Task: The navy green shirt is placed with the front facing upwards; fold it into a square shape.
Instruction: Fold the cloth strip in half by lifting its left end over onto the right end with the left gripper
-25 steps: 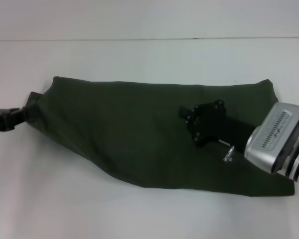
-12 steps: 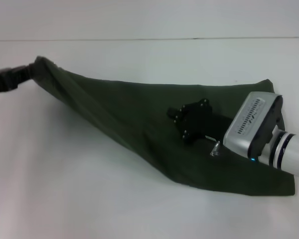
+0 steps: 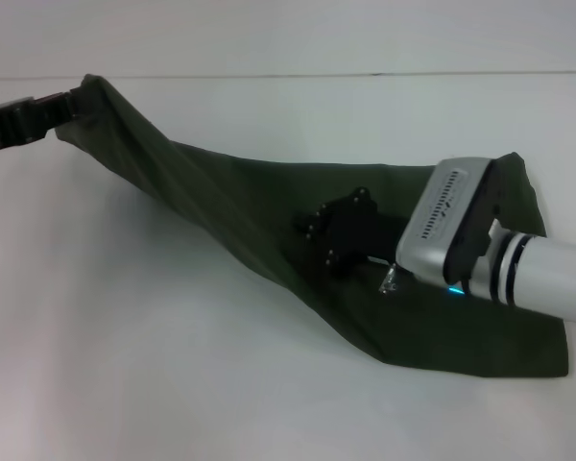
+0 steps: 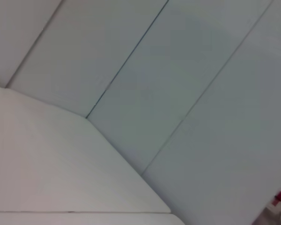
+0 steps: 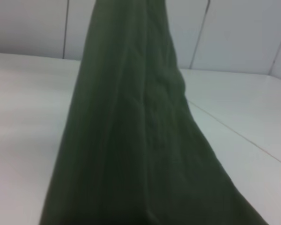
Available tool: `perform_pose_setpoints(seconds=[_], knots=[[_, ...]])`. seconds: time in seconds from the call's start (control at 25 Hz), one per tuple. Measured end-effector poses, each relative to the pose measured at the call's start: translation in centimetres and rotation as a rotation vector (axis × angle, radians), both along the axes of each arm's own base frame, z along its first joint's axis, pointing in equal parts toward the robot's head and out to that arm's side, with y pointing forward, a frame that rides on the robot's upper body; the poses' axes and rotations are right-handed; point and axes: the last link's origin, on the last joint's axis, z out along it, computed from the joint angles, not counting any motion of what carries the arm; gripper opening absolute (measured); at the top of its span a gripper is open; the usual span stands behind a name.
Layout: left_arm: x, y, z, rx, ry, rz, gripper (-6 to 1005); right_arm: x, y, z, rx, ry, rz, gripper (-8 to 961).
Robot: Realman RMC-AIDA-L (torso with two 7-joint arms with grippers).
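At the far left of the white bench (image 3: 125,365), the left tool (image 3: 62,104) pinches one end of the navy green shirt (image 3: 269,226) and holds it raised above the surface. From that grip the fabric runs as a taut, narrowing band down and to the right, widening into the main body of the garment, which lies flat on the right half of the bench. Near the centre of that flat portion, the right tool (image 3: 317,230) sits low on the cloth, with its silver wrist housing and white arm extending to the right edge. Whether the right tool is spread or pressed together cannot be told. The right wrist view shows the shirt (image 5: 140,140) rising as a creased dark green ridge against the pale wall.
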Motion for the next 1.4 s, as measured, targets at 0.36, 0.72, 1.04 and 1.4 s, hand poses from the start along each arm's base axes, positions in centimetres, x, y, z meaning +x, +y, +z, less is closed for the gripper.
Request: perform_pose_setpoints(seconds=[0.36,0.72,1.04,1.4], knots=[[1.4,0.5,0.1,-0.020,-0.029,-0.060,4,-2.2,-0.3,-1.9,-0.115,-0.080,0.092,-2],[2.8,0.8,0.3,-0.035,-0.049,-0.125,4,-4.4,-1.7,-3.5,-0.209,-0.098,0.210,-3],[3.3,0.8,-0.4,-0.077,-0.027,-0.145,4,-5.3,-2.5,-4.2,-0.218,-0.083,0.249,-3],[4.0,1.1,-1.2,-0.109,0.005,-0.175,3,1.5,-1.1,2.8,0.019,0.118,0.030,-2]])
